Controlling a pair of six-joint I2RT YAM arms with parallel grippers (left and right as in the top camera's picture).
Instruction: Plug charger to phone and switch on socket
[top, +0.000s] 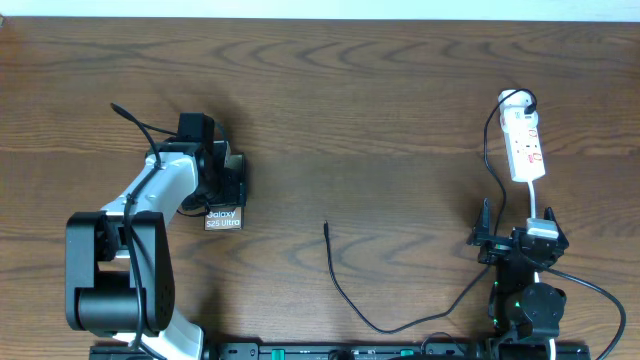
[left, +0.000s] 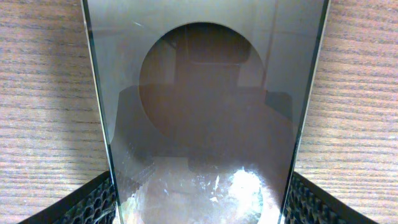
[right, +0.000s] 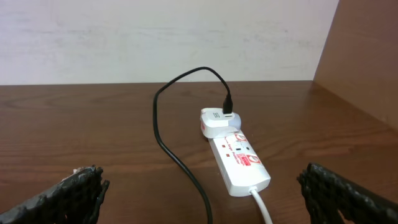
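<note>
Black charger (top: 326, 226) tip lies on the table (top: 400, 100) right of the phone (top: 222, 218) gripped edgewise by the left tool (top: 224, 188), well apart from the gaping right tool (top: 520, 232).

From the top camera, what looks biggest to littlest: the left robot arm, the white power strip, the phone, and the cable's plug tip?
1. Left arm
2. White power strip
3. Phone
4. Cable's plug tip
The phone is mostly hidden under the left gripper, so it looks smaller than the strip.
</note>
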